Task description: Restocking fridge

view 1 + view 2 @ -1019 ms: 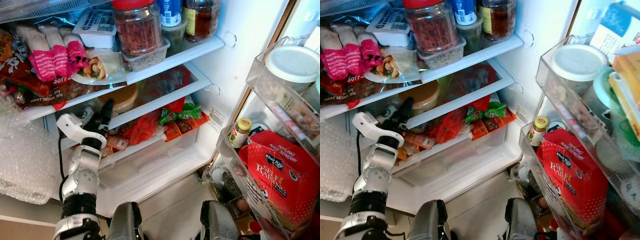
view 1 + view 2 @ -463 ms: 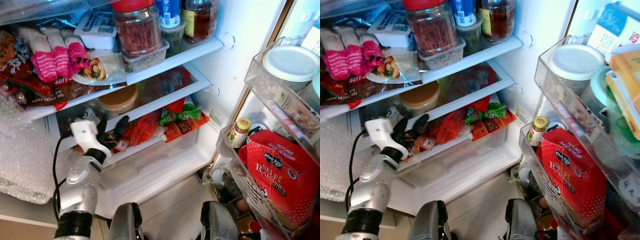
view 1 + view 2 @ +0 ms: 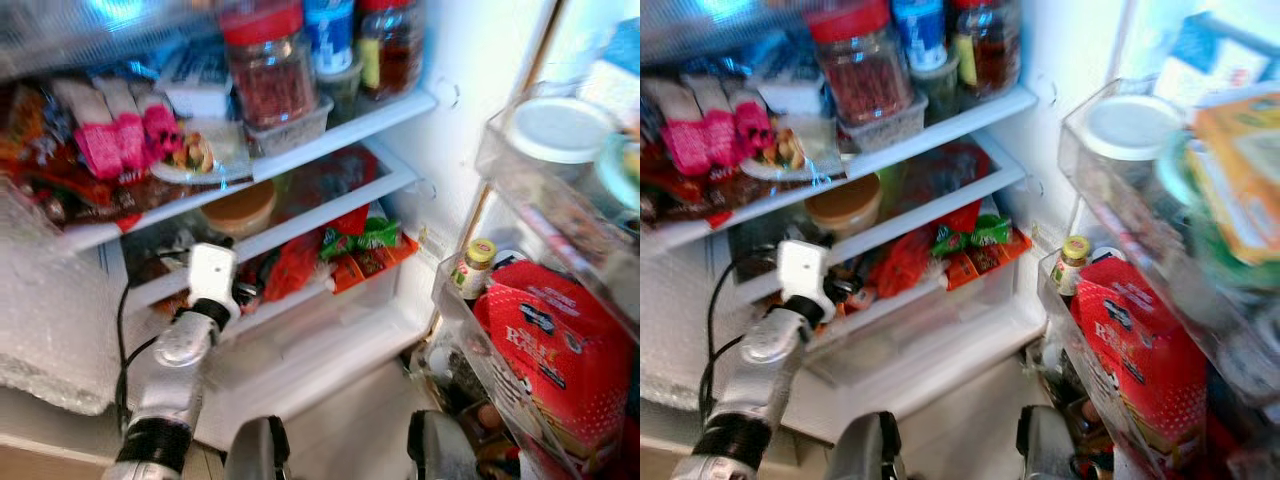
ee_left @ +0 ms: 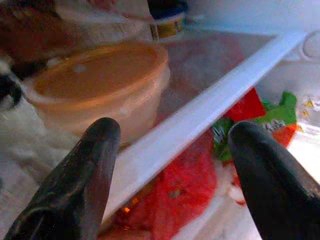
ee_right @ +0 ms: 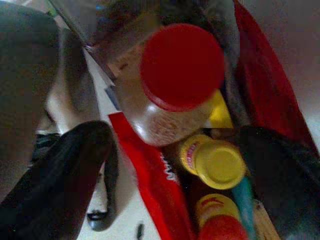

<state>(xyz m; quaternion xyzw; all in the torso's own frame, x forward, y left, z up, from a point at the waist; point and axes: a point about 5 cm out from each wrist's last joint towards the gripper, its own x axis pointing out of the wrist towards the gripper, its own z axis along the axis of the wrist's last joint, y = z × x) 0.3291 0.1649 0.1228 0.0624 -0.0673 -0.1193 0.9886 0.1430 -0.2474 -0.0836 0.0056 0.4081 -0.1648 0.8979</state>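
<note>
The fridge stands wide with packed shelves. My left gripper (image 3: 246, 292) is open and holds nothing, its black fingers (image 4: 84, 186) spread before the white shelf rail (image 4: 200, 120). Behind the rail an orange-lidded tub (image 4: 95, 90) sits on the middle shelf (image 3: 238, 208). Red and green snack bags (image 3: 345, 250) lie in the clear drawer below. My right gripper (image 5: 170, 175) is open, pointing at a red-lidded jar (image 5: 181, 65) and yellow-capped bottles (image 5: 216, 162).
Door bins on the right hold a red box (image 3: 560, 340), a small yellow-lidded jar (image 3: 472, 265) and a white-lidded container (image 3: 555, 115). Bubble wrap (image 3: 50, 320) bulges at the left. A big red-lidded jar (image 3: 265, 70) stands on the top shelf.
My left gripper has turned to face the white rail of the tub's shelf. The head views have shifted slightly and turned blurred.
</note>
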